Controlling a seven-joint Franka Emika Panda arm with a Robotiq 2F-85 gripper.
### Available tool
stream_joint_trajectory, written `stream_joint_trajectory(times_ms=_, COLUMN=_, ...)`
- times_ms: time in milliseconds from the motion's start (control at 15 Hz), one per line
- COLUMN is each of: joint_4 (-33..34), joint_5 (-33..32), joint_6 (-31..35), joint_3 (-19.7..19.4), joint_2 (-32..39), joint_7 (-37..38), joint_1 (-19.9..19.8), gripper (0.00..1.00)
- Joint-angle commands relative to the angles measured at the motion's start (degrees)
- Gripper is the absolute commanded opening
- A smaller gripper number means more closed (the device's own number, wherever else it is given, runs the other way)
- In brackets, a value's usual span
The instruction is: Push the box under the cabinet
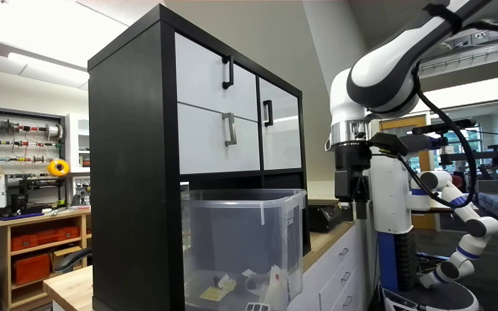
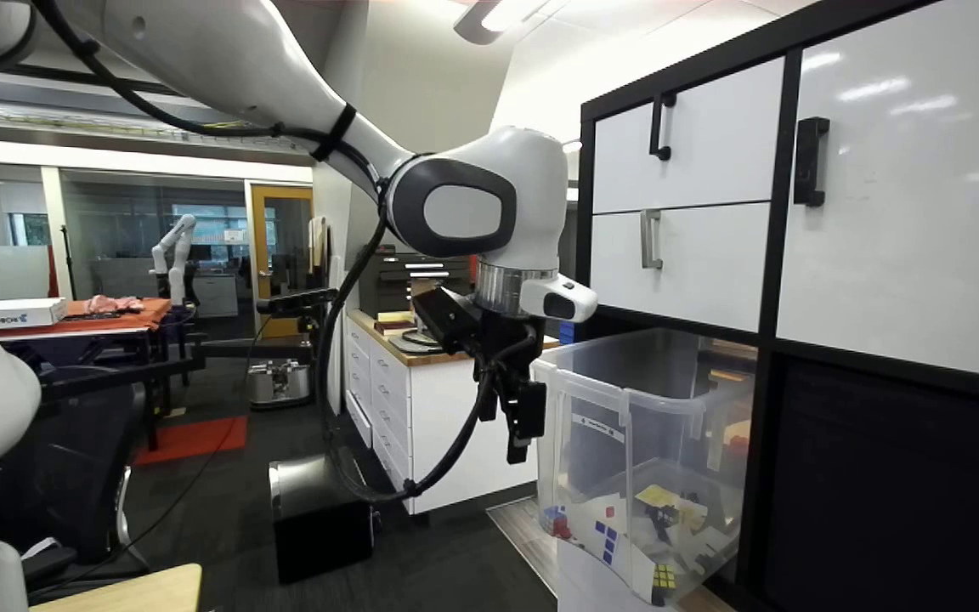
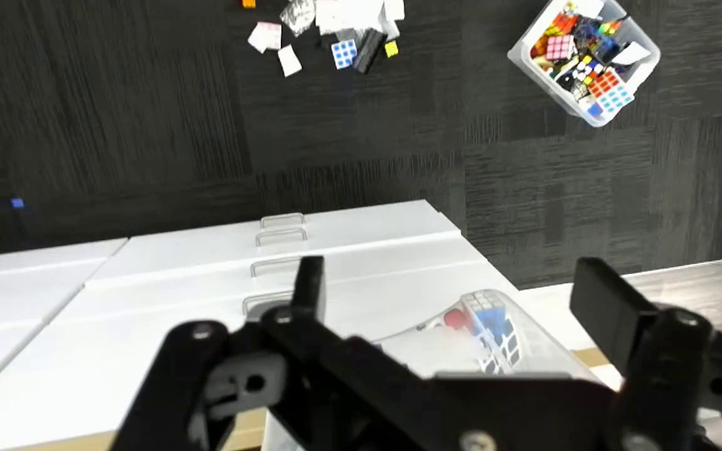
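Note:
The box (image 1: 240,233) is a clear plastic bin with pale scraps and puzzle cubes inside. In both exterior views it stands upright at the open lower bay of the black-framed cabinet (image 1: 128,151), below the white drawers. Much of it sticks out in front of the cabinet (image 2: 906,212), as the box (image 2: 583,404) shows in an exterior view. My gripper (image 1: 352,205) hangs pointing down outside the box's outer side, around rim height, apart from it. The gripper (image 2: 513,429) holds nothing. In the wrist view the gripper (image 3: 452,285) is open, with a box corner (image 3: 530,326) showing beyond and below the fingers.
A wooden-topped counter with white drawers (image 1: 339,276) runs beside the cabinet, with a black device (image 1: 324,218) on it. On the dark floor lie a small bin of cubes (image 3: 586,56) and loose pieces (image 3: 344,53). A mobile robot (image 1: 430,298) stands behind the arm.

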Motion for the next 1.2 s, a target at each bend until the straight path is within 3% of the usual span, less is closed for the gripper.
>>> stream_joint_trajectory(times_ms=0, joint_4=-3.15, joint_5=0.87, joint_6=9.46, joint_3=-0.13, joint_2=-0.16, joint_7=-5.55, joint_1=0.11, gripper=1.00)
stream_joint_trajectory(times_ms=667, joint_4=-6.11, joint_5=3.20, joint_6=38.51, joint_3=1.22, joint_2=7.50, joint_7=-12.49, joint_1=2.03, gripper=1.00)
stream_joint_trajectory(times_ms=1133, joint_4=-3.76, joint_5=6.09, joint_6=47.76, joint_3=3.66, joint_2=12.89, joint_7=-16.26, joint_1=2.32, gripper=1.00)
